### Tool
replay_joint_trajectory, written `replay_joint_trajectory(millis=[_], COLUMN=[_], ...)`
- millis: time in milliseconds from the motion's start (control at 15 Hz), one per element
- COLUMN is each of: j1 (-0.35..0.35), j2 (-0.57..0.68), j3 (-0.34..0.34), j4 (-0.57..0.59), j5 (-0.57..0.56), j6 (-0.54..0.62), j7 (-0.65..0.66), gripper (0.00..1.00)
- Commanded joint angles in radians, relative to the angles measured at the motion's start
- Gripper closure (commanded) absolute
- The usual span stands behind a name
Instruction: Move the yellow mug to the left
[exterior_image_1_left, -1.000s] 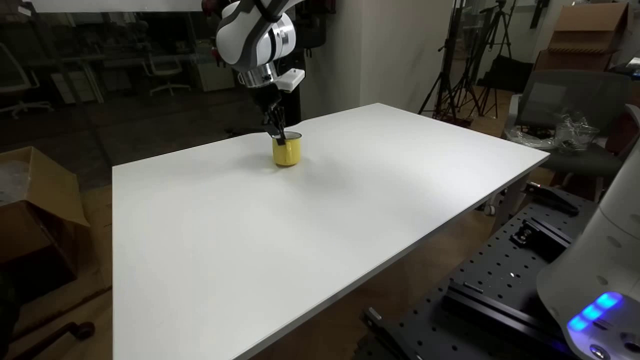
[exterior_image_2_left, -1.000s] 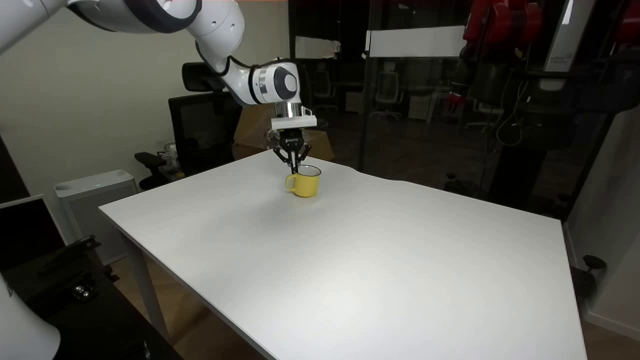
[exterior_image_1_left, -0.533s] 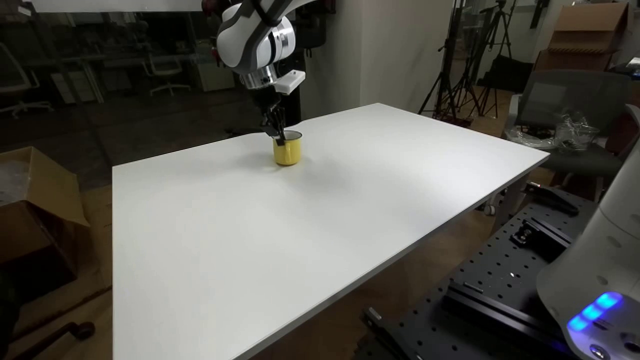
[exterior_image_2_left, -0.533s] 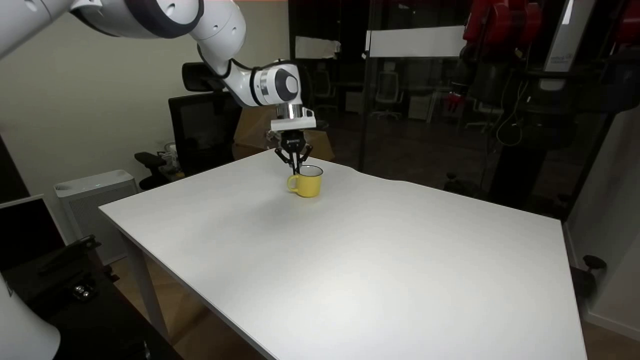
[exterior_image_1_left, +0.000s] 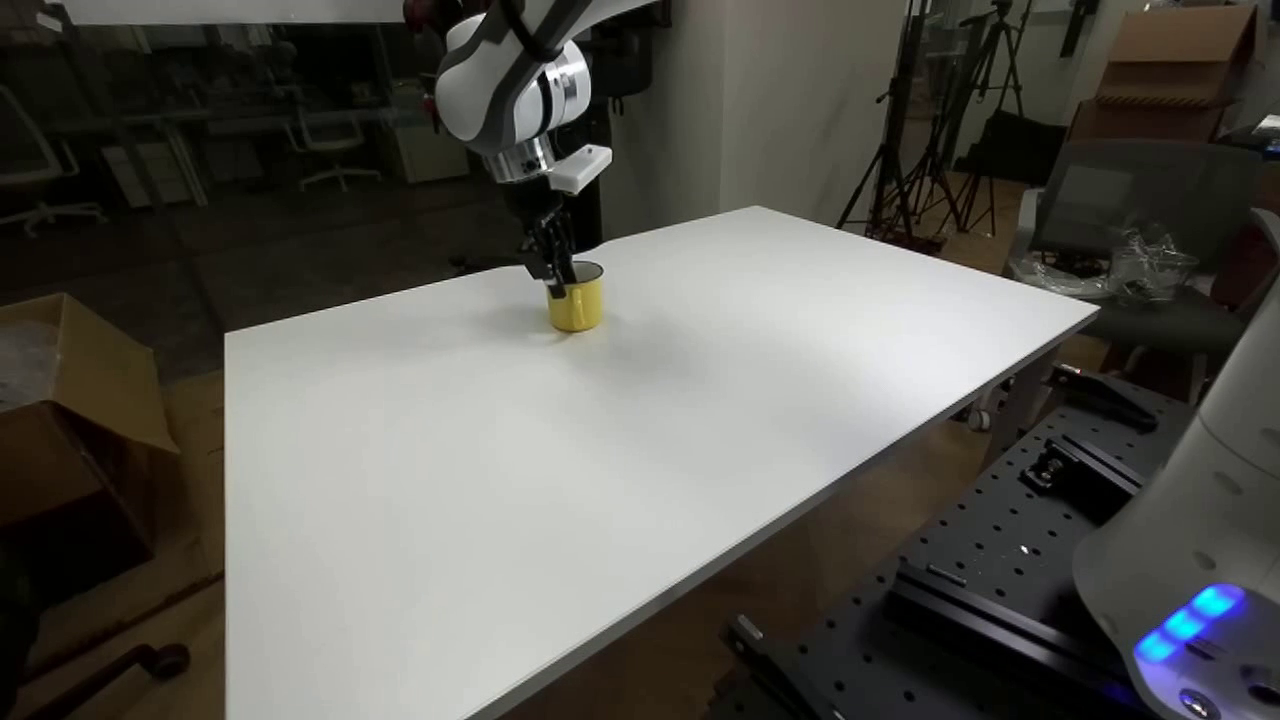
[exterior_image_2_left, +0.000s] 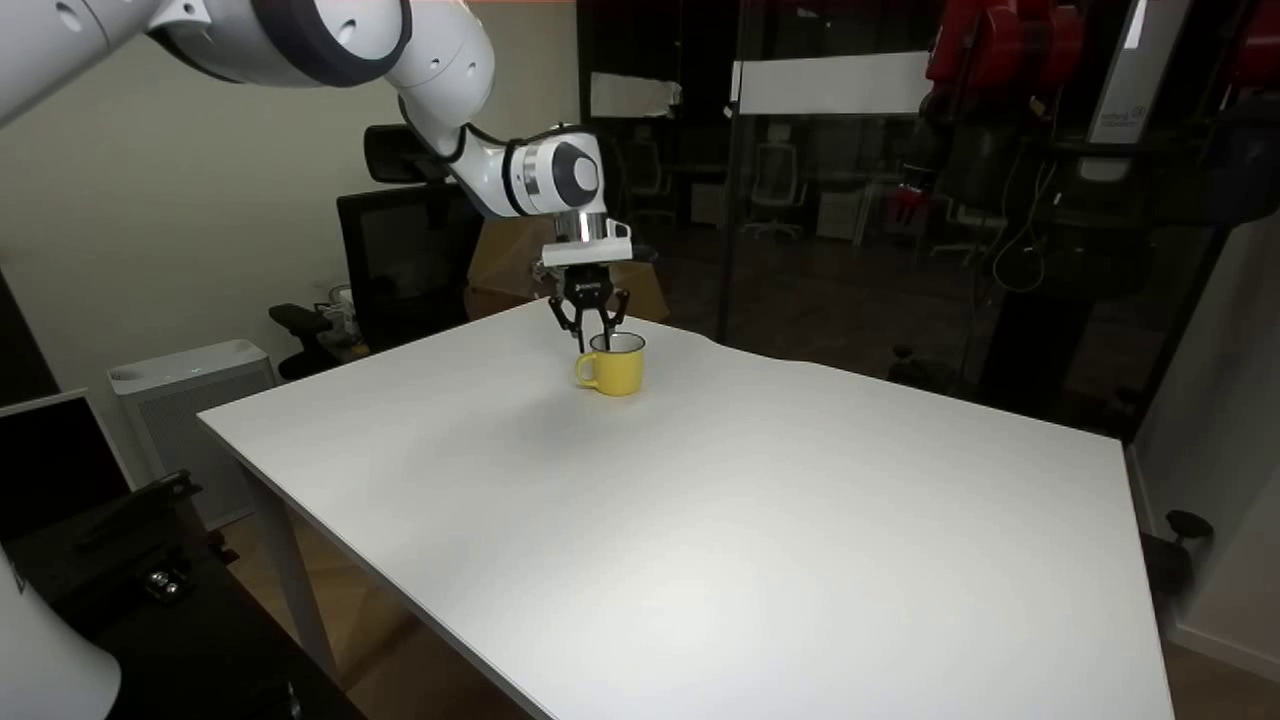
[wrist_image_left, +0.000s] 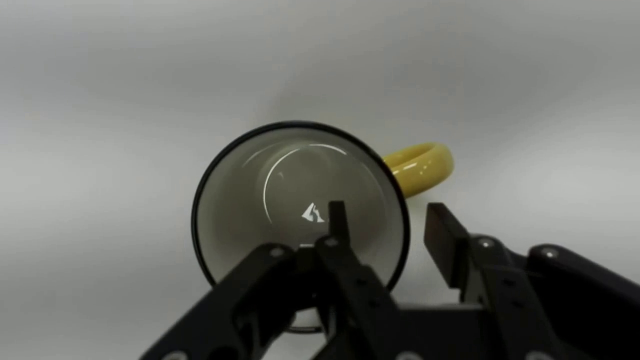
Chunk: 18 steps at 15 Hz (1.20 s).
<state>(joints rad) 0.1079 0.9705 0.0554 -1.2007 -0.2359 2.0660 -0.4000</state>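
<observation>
The yellow mug stands upright on the white table near its far edge in an exterior view. It also shows in an exterior view with its handle toward the left. In the wrist view I look down into the mug, with its pale inside, dark rim and yellow handle at the upper right. My gripper is open and straddles the mug's wall. One finger is over the mug's mouth or inside it, the other outside near the handle. The gripper also shows in both exterior views.
The table's back edge lies a short way behind the mug. A cardboard box stands on the floor beside the table. A dark office chair and a red robot stand beyond the table.
The gripper fingers have opened from closed together on the mug's wall to spread apart. The mug shifted very slightly in an exterior view, then stayed. The arm has dipped slightly.
</observation>
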Motion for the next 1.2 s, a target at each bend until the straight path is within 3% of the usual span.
replay_joint_trajectory(millis=[0,267,667,733,1133], j1=[0.014,0.021,0.036,0.027,0.032], j2=[0.013,-0.055,-0.202,-0.127,-0.18], j3=[-0.012,-0.008,0.009,0.01,0.016], j4=[0.044,-0.002,-0.075,-0.008,-0.05], j5=[-0.007,-0.01,-0.002,-0.006,-0.007], j6=[-0.03,-0.045,-0.167,-0.132,-0.167], j7=[0.041,0.043,0.034,0.01,0.011], gripper=[0.24,0.0,0.0,0.0,0.0])
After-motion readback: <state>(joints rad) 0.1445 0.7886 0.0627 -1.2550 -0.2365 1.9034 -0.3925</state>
